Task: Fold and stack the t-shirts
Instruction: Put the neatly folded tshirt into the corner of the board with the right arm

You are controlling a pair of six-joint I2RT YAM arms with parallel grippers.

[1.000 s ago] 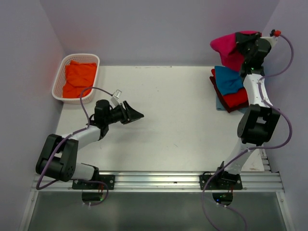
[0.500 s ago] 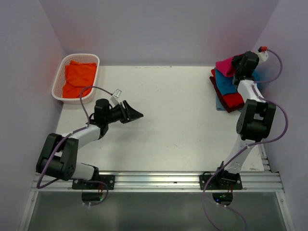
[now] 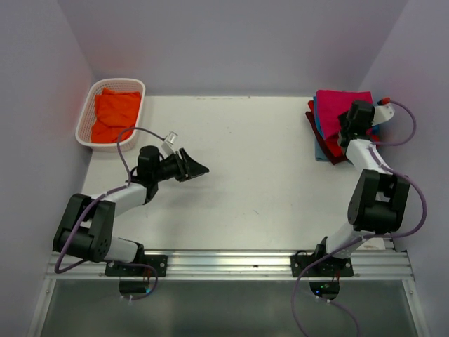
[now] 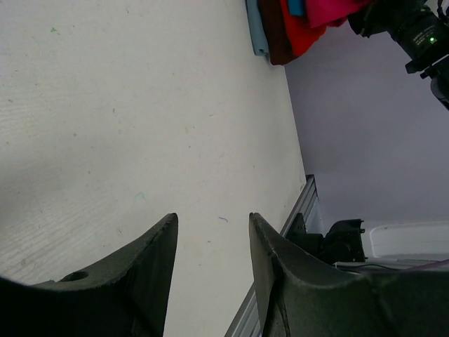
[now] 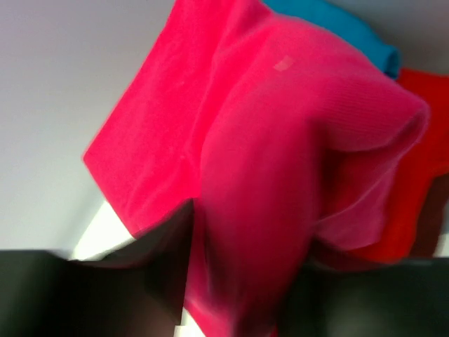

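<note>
The crimson-pink t-shirt [image 3: 335, 100] lies on the stack [image 3: 330, 147] at the far right of the table [image 3: 266, 175], so placing seems in hand; whether the right hand [image 3: 347, 128] grips it I cannot tell. The left hand [image 3: 198, 168] hangs half wide, empty. Next the right hand should release cleanly, and then comes the orange t-shirt [image 3: 116, 112], far left.

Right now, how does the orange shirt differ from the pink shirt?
The orange shirt lies crumpled in the basket, far left; the pink shirt tops the stack, far right. The orange one is untouched; the right hand straddles the pink one. Both are plain cloth.
</note>
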